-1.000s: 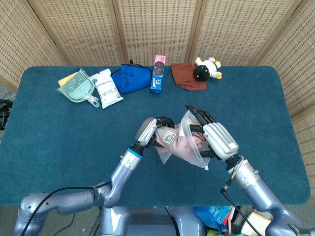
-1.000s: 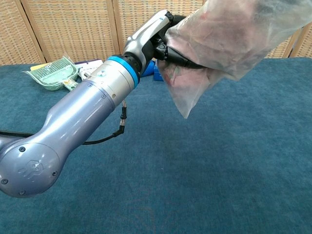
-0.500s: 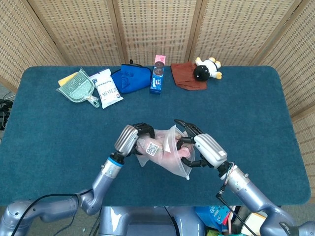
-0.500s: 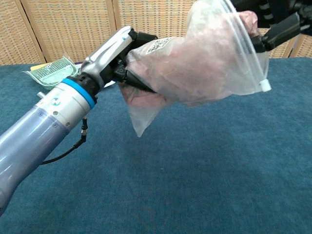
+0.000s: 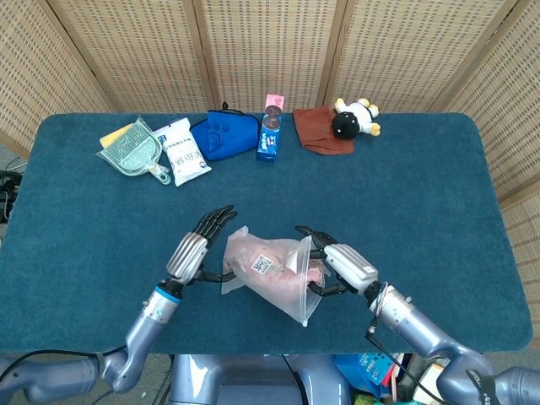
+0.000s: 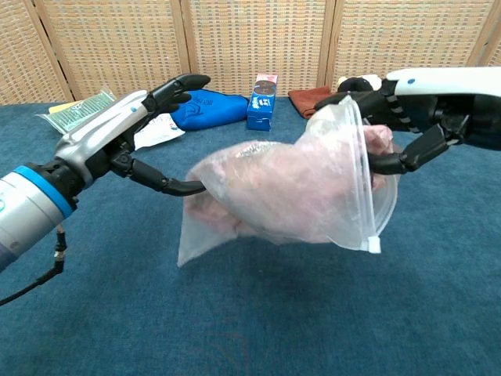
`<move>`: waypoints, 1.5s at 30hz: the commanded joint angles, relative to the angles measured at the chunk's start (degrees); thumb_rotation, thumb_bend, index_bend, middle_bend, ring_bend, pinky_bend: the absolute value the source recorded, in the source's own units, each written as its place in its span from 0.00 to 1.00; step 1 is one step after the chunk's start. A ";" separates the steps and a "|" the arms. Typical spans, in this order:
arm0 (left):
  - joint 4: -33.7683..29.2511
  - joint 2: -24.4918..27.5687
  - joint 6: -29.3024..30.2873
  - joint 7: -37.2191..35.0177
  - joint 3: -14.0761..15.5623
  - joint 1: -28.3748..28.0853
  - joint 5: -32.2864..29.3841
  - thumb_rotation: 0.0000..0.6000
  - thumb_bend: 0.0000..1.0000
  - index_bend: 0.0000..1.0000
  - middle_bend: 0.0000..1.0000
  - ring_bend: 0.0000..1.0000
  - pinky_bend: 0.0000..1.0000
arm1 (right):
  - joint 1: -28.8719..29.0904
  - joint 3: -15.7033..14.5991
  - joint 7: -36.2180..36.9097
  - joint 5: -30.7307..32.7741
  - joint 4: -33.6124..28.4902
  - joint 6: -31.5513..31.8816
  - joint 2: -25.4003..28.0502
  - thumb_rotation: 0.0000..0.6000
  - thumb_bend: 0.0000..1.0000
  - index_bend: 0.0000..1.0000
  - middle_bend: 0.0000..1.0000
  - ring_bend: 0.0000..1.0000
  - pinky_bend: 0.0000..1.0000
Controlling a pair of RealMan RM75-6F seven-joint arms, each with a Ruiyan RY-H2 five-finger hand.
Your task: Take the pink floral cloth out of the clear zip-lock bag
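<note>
The clear zip-lock bag [image 5: 263, 272] [image 6: 290, 188] hangs in the air over the front of the table, its mouth turned to the right. The pink floral cloth [image 6: 379, 139] fills it and bulges out at the mouth. My right hand [image 5: 342, 266] [image 6: 423, 110] grips the bag at its open mouth, fingers over the top rim and thumb below. My left hand [image 5: 194, 249] [image 6: 117, 133] is at the bag's closed end with fingers spread apart. Only its thumb reaches to the plastic there.
Along the table's far edge lie a green dustpan [image 5: 126, 152], a white packet [image 5: 186, 152], a blue pouch [image 5: 226, 135], a small box [image 5: 270, 135], a brown cloth [image 5: 321, 131] and a plush toy [image 5: 354, 118]. A wicker screen stands behind.
Both hands came toward the table's front and lower with the bag. My left hand let go of the bag's closed end and spread its fingers; the right hand kept its grip.
</note>
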 commanded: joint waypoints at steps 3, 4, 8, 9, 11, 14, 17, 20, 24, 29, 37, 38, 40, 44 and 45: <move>-3.02 4.79 -1.21 3.12 0.29 1.91 -1.02 1.00 0.18 0.00 0.00 0.00 0.00 | 0.99 -1.88 2.30 1.23 4.35 -4.32 0.01 1.00 0.88 0.71 0.00 0.00 0.00; -2.79 5.40 -1.70 3.84 -0.22 1.77 -1.49 1.00 0.18 0.00 0.00 0.00 0.00 | 0.96 -2.23 2.45 1.34 5.33 -4.81 0.03 1.00 0.88 0.71 0.00 0.00 0.00; -1.40 7.60 -6.07 6.42 -1.53 -0.23 -2.34 1.00 0.18 0.00 0.00 0.00 0.00 | 0.49 -2.90 4.07 0.52 7.31 -4.94 0.45 1.00 0.88 0.71 0.00 0.00 0.00; -0.56 8.38 -8.13 7.09 -1.60 -1.34 -2.12 1.00 0.18 0.00 0.00 0.00 0.00 | 0.27 -3.10 4.67 -0.07 7.57 -4.72 0.72 1.00 0.88 0.71 0.00 0.00 0.00; 1.14 9.73 -12.51 7.23 -1.25 -3.68 -1.27 1.00 0.18 0.02 0.00 0.00 0.00 | 0.00 -3.41 5.55 -1.04 7.84 -4.39 1.27 1.00 0.88 0.71 0.00 0.00 0.00; 2.97 10.68 -17.39 6.32 -0.97 -6.33 -0.53 1.00 0.18 0.06 0.00 0.00 0.00 | -0.16 -3.78 6.52 -2.15 7.98 -4.19 1.79 1.00 0.88 0.71 0.00 0.00 0.00; 5.28 10.67 -21.32 6.82 -0.50 -8.82 0.57 1.00 0.18 0.09 0.00 0.00 0.00 | -0.25 -4.16 7.31 -3.27 8.07 -3.94 2.13 1.00 0.88 0.71 0.00 0.00 0.00; 7.25 9.64 -24.00 7.81 -0.39 -10.78 1.13 1.00 0.18 0.12 0.00 0.00 0.00 | -0.29 -4.59 7.92 -4.48 8.12 -3.66 2.31 1.00 0.88 0.71 0.00 0.00 0.00; 10.90 5.89 -25.91 9.78 -1.27 -13.27 1.37 1.00 0.18 0.18 0.00 0.00 0.00 | -0.35 -5.13 8.94 -6.18 8.20 -2.96 2.21 1.00 0.88 0.71 0.00 0.00 0.00; 16.13 0.61 -27.46 9.42 -2.55 -15.50 0.72 1.00 0.24 0.24 0.00 0.00 0.00 | -0.26 -5.59 10.82 -8.04 8.14 -2.07 2.03 1.00 0.88 0.71 0.00 0.00 0.00; 23.63 -5.51 -28.93 4.02 -2.67 -17.54 0.87 1.00 0.28 0.27 0.00 0.00 0.00 | 0.28 -6.31 14.49 -10.35 8.58 -1.07 1.93 1.00 0.88 0.71 0.00 0.00 0.00; 24.22 -6.04 -28.97 3.36 -2.67 -17.66 0.90 1.00 0.28 0.28 0.00 0.00 0.00 | 0.34 -6.38 14.79 -10.53 8.63 -0.98 1.94 1.00 0.88 0.71 0.00 0.00 0.00; 25.78 -7.35 -29.03 1.75 -2.80 -17.95 0.83 1.00 0.29 0.30 0.00 0.00 0.00 | 0.45 -6.53 15.44 -10.90 8.76 -0.71 1.94 1.00 0.88 0.71 0.00 0.00 0.00; 28.47 -9.96 -30.21 -2.03 -3.51 -18.54 -0.25 1.00 0.32 0.32 0.00 0.00 0.00 | 0.68 -6.77 16.55 -11.36 9.06 -0.28 1.83 1.00 0.88 0.71 0.00 0.00 0.00; 29.10 -10.41 -30.30 -2.40 -3.51 -18.68 -0.23 1.00 0.32 0.33 0.00 0.00 0.00 | 0.70 -6.81 16.75 -11.42 9.10 -0.16 1.78 1.00 0.88 0.71 0.00 0.00 0.00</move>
